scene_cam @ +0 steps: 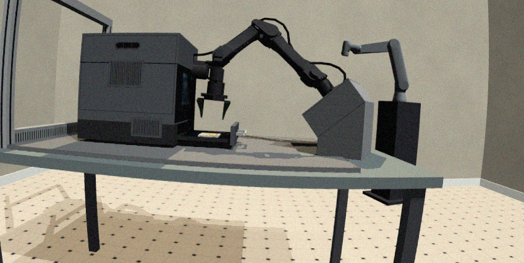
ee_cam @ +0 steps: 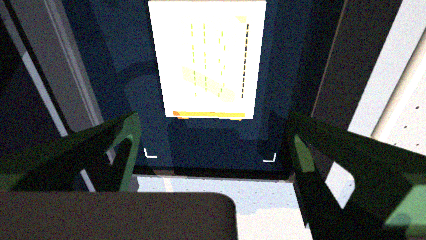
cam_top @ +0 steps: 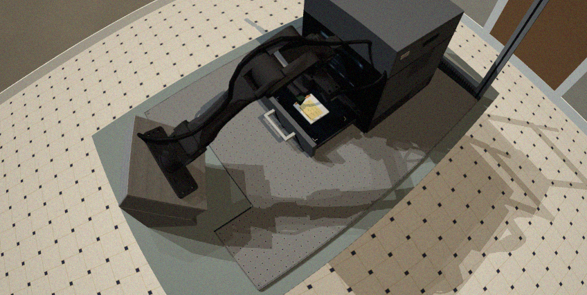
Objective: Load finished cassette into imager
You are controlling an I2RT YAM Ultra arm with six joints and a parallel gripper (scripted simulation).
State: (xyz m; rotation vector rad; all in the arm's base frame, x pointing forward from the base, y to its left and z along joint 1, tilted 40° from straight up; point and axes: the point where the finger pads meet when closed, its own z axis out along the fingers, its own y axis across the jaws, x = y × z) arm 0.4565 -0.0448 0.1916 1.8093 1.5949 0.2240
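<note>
The finished cassette FINISHED (cam_top: 311,109) is a white and yellow rectangle lying flat on the dark glass of IM's open drawer (cam_top: 317,120). It also shows in the side view (scene_cam: 209,135) and in the wrist view (ee_cam: 206,60), lengthwise between white corner marks (ee_cam: 150,154) (ee_cam: 270,158). The gel imager IM (cam_top: 381,24) is a dark box. My gripper (scene_cam: 213,107) hangs open and empty well above the cassette, its green fingers (ee_cam: 120,145) (ee_cam: 305,150) wide apart.
The drawer's white handle (cam_top: 276,124) faces the arm's base. The arm's wedge-shaped pedestal (scene_cam: 340,120) stands at the right in the side view. A second grey arm on a dark box (scene_cam: 397,124) stands behind it. A metal frame (scene_cam: 14,58) rises behind IM.
</note>
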